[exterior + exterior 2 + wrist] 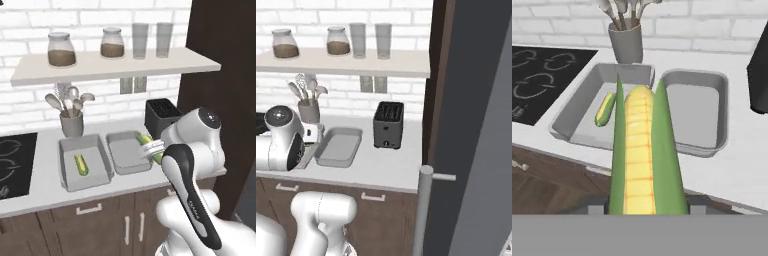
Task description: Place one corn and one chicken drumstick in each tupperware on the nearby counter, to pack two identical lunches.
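Note:
My gripper (152,148) is shut on a corn (144,138), held in the air in front of the trays; the smaller tupperware (127,152) lies empty. In the hand view the held corn (639,150) stands between the fingers, yellow kernels flanked by green husk, and hides the fingertips. A second corn (81,165) lies inside the larger left tupperware (67,172), also seen as the small corn (605,109) in the left tray (572,117). Both trays sit side by side on the counter (45,190). The chicken drumstick is out of view.
A black toaster (161,116) stands to the right of the right tray. A grey utensil holder (72,124) sits behind the left tray, a black cooktop (15,162) at far left. A shelf (100,67) with jars hangs above. A dark tall cabinet (476,125) bounds the right.

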Tool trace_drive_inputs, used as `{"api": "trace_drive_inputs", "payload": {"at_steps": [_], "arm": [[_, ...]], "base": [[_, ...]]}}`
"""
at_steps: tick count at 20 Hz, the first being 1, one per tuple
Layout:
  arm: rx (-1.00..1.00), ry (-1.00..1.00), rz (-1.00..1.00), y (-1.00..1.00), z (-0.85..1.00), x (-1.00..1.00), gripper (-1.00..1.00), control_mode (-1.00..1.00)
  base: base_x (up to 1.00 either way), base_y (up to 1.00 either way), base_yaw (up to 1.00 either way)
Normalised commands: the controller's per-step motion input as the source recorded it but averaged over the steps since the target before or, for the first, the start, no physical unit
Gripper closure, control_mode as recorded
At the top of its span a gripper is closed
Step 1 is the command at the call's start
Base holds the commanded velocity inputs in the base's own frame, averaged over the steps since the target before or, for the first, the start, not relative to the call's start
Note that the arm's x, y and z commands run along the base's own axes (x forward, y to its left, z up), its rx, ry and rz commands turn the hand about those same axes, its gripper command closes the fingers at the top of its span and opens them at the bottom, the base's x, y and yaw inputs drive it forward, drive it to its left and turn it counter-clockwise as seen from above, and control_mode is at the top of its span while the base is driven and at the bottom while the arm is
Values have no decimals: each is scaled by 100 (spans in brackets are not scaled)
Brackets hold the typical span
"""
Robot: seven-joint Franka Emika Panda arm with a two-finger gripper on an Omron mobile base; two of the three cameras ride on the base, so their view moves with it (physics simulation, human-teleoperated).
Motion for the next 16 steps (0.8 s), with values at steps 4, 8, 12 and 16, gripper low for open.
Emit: {"api": "trace_drive_inputs", "payload": {"at_steps": [4,8,12,16], "arm": [[0,0,0,0,0,0,100,100],[0,0,0,0,0,0,100,100],[0,0,0,0,0,0,100,100],[-3,9,-2,0,-36,12,100,-100]], "base": [[55,35,-41],[40,40,-29],[35,28,-16],[0,0,0]]}}
